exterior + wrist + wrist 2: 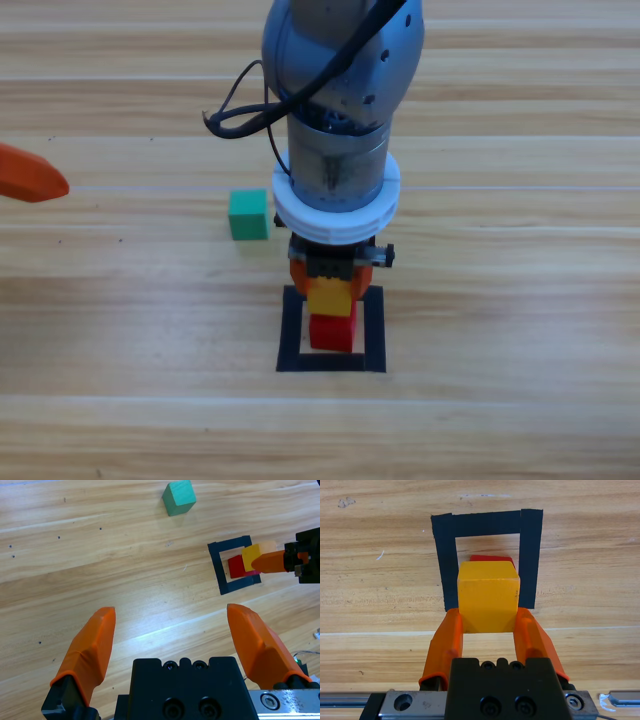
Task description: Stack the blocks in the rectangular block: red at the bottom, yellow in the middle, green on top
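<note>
The right gripper (330,286) reaches down over the rectangular block (292,330), a black tape outline, and is shut on the yellow cube (330,297). In the right wrist view the yellow cube (487,597) sits between both orange jaws and hides most of the red cube (490,558) directly under it. The red cube (332,333) stands inside the outline; whether yellow touches it I cannot tell. The green cube (248,214) rests alone on the table, up and left of the outline. The left gripper (30,172) waits at the left edge, and its wrist view shows it (172,612) open, holding nothing.
The right arm's grey body (340,90) hangs over the table's middle and hides the wood behind the outline. Seen from the left wrist, the green cube (179,497) lies far off and the tape outline (220,570) lies to the right.
</note>
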